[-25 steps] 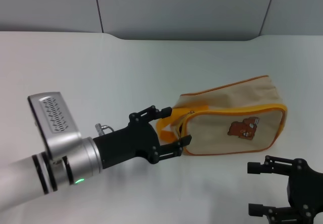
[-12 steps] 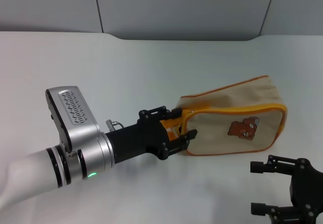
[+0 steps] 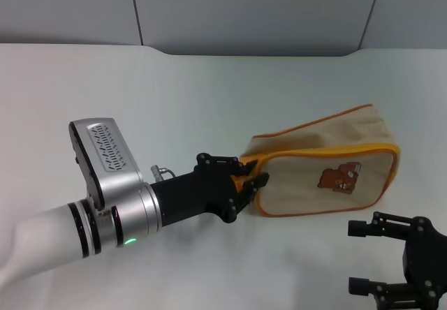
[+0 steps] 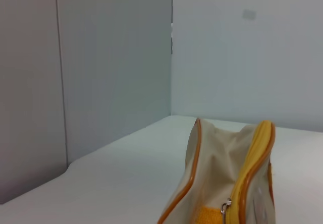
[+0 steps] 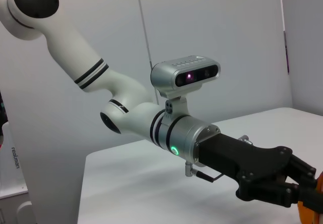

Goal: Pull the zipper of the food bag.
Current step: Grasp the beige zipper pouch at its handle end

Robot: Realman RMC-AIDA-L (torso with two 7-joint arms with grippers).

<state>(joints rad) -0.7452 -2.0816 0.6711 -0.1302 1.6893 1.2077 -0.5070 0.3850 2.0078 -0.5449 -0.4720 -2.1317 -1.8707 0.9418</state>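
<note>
A beige food bag (image 3: 325, 170) with orange-yellow piping lies on its side on a white counter (image 3: 174, 93), long axis running from nine o'clock to three o'clock in the head view. The left tool (image 3: 246, 183) meets the bag's nine o'clock end, its fingers partly open and closing on the orange-yellow material there; whether they pinch the strap or the zipper (image 4: 247, 183) pull is hidden. The wrist view shows the small silver pull tab (image 4: 225, 205) at that same end, so the track likely runs away toward three o'clock. The right tool (image 3: 387, 257) hangs spread apart near five o'clock, farther off. A brown bear picture (image 3: 338, 176) marks the front panel; its writing is unreadable
</note>
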